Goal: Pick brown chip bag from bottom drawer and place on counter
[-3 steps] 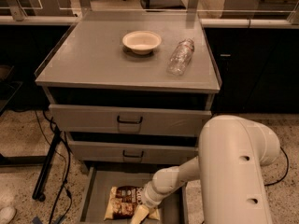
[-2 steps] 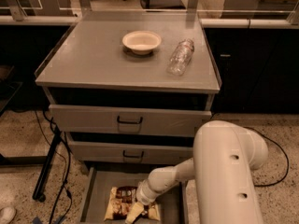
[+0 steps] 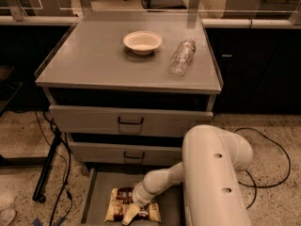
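- table (image 3: 89,62) has loads of bare room on the left and along the front
- bowl (image 3: 142,42) and bottle (image 3: 181,56) take up the back right
- bottom drawer (image 3: 95,197) is open from above, with the gripper (image 3: 130,213) low inside on the chip bag (image 3: 121,200)
- middle drawer (image 3: 127,153) front stands right behind it

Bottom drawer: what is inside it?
The chip bag lies flat on the drawer floor, with the tool at its near edge. The arm covers the drawer's right side, so anything there cannot be seen.
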`<state>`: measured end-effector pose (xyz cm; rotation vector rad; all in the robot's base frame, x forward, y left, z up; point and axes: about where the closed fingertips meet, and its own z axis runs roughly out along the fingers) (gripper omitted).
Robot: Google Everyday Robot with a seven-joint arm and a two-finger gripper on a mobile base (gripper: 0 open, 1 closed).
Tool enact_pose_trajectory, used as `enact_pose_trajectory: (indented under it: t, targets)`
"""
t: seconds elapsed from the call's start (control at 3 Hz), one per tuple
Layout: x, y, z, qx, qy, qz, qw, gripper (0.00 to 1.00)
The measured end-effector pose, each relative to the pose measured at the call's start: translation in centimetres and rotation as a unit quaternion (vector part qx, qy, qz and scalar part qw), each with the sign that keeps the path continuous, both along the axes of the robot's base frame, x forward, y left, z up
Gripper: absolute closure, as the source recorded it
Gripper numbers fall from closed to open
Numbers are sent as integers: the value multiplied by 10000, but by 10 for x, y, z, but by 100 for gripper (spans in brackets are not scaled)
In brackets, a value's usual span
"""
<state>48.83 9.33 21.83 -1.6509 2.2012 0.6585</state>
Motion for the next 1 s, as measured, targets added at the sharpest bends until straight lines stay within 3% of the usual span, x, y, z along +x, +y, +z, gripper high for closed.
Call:
enact_pose_trajectory:
  t: [1.0]
  targets:
    - [30,-2,-53,-332,73,-74,9994,0]
